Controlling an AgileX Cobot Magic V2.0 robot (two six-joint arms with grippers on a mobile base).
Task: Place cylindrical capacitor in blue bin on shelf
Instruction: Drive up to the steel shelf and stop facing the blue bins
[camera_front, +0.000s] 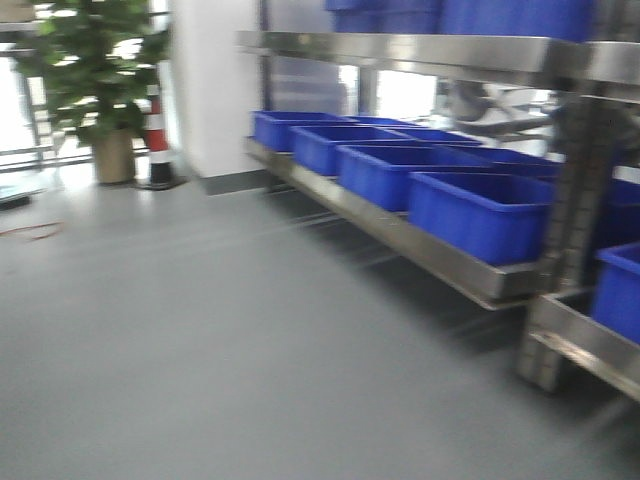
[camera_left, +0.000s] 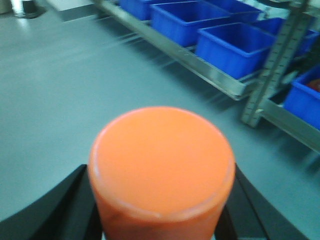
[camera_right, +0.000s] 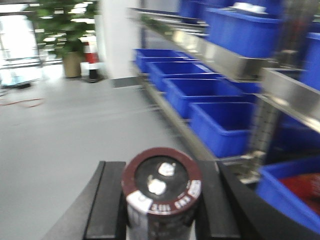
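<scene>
A dark brown cylindrical capacitor (camera_right: 161, 187) with two silver terminals on top stands upright in my right gripper (camera_right: 160, 205), which is shut on it with black fingers (camera_right: 107, 200) on both sides. My left gripper (camera_left: 161, 210) is shut on an orange cylinder (camera_left: 161, 160) that hides most of its jaws. The stainless-steel shelf (camera_front: 400, 232) runs along the right, with a row of blue bins (camera_front: 480, 212) on its low tier. The right wrist view shows the bins (camera_right: 225, 125) and the shelf (camera_right: 220, 55) ahead on the right. In the left wrist view the bins (camera_left: 232, 45) lie beyond the orange cylinder.
Grey floor (camera_front: 200, 340) stretches to the left of the rack. A perforated upright (camera_front: 570, 250) stands near the right edge. A potted plant (camera_front: 100, 80), a traffic cone (camera_front: 157, 140) and a white pillar (camera_front: 215, 90) stand at the far end. All views are motion-blurred.
</scene>
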